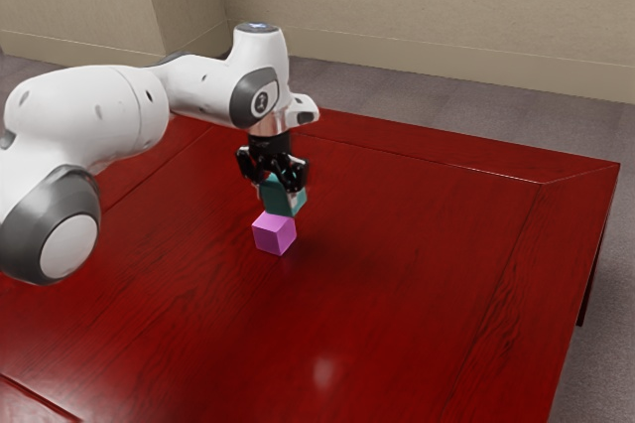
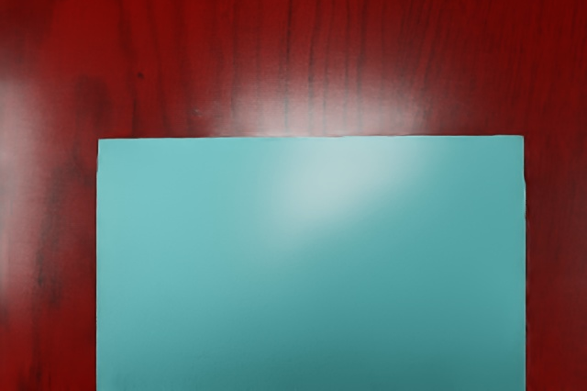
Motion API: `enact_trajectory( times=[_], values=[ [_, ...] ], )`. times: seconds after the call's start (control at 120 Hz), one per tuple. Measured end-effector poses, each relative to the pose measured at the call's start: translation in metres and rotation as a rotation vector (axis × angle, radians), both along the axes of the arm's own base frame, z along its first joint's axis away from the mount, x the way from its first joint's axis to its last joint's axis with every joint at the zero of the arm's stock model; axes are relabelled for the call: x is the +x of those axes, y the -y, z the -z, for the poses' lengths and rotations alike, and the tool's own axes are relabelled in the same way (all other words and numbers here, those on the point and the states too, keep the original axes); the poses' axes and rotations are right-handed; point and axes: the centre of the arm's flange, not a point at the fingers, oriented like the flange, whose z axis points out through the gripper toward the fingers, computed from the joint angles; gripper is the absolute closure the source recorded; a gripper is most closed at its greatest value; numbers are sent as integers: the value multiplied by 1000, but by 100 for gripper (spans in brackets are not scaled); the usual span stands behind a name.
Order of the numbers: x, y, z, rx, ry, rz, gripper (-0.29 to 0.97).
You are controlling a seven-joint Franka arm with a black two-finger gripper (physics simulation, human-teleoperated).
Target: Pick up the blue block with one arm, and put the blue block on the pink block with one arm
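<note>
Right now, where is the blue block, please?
In the exterior view, left of centre over the table, the blue block is held in the gripper just above the pink block.

The table (image 1: 427, 274) was a broad top of dark red, polished wood, with fine grain lines and a mitred seam running to the far corner on the exterior view's right. A pale patch of glare sat on the wood near its front edge. One thing lay directly on it: the pink block (image 1: 274, 232), a small cube resting flat on the wood, somewhat toward the exterior view's left and well away from every edge.
</note>
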Motion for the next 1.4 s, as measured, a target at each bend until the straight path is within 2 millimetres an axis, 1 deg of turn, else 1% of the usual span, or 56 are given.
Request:
enact_trajectory(
  times=[0.1, 0.192, 0.383, 0.5, 0.75, 0.825, 0.883, 0.983, 1.083, 1.167, 1.242, 1.267, 1.317, 1.375, 1.4],
  values=[
    [-1, -14, 3, 4, -15, 3, 40],
    [-3, -21, 4, 14, -25, 18, 40],
    [-6, -25, 12, 26, -51, 56, 40],
    [-5, -31, 16, 29, -60, 66, 40],
    [-4, -28, 22, 27, -69, 101, 39],
    [-3, -26, 22, 30, -70, 113, 28],
    [-2, -25, 22, 30, -72, 122, 21],
    [-2, -24, 23, 29, -74, 135, 13],
    [-2, -25, 22, 30, -73, 143, 8],
    [0, -28, 13, 35, -59, 145, 6],
    [3, -29, 1, 40, -39, 150, 4],
    [4, -29, -7, 41, -27, 154, 4],
    [3, -27, -29, 39, 0, 161, 3],
    [-6, -23, -73, 30, 50, 176, 2],
    [-13, -17, -97, 27, 74, 190, 2]
  ],
)
